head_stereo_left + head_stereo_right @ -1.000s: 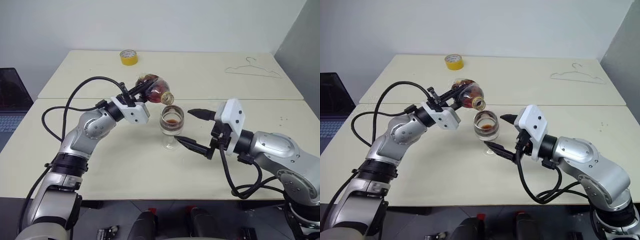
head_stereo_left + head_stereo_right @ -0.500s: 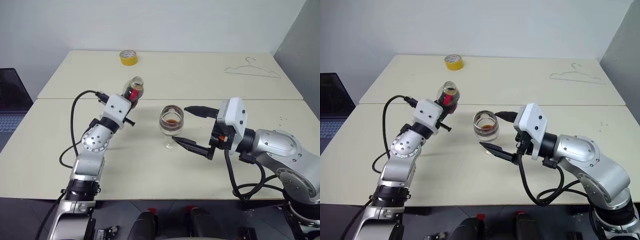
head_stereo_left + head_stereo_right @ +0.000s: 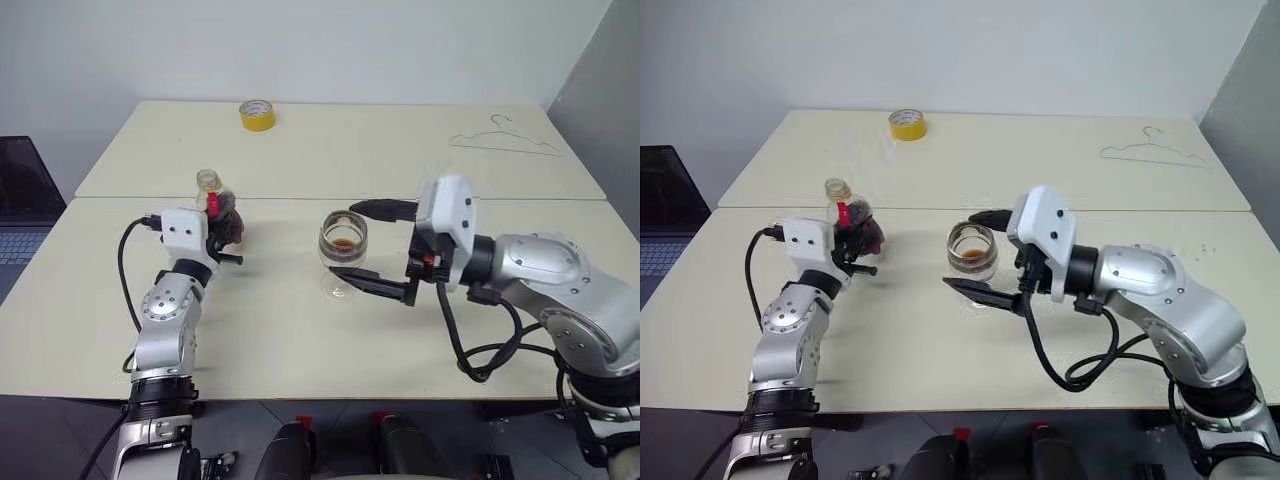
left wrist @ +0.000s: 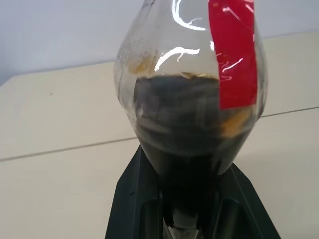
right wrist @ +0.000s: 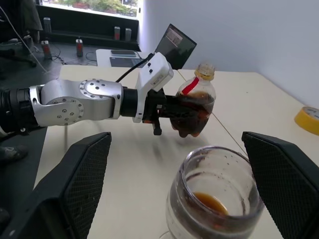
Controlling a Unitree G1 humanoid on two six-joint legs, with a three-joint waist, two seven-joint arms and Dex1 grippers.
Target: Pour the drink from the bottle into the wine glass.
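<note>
Left jaws (image 3: 222, 232) grip upright bottle (image 3: 221, 213); right jaws (image 3: 366, 243) spread around wine glass (image 3: 343, 252).

No legible text anywhere — red label (image 4: 233, 55) on bottle (image 4: 192, 114) plain, no lettering readable.
</note>
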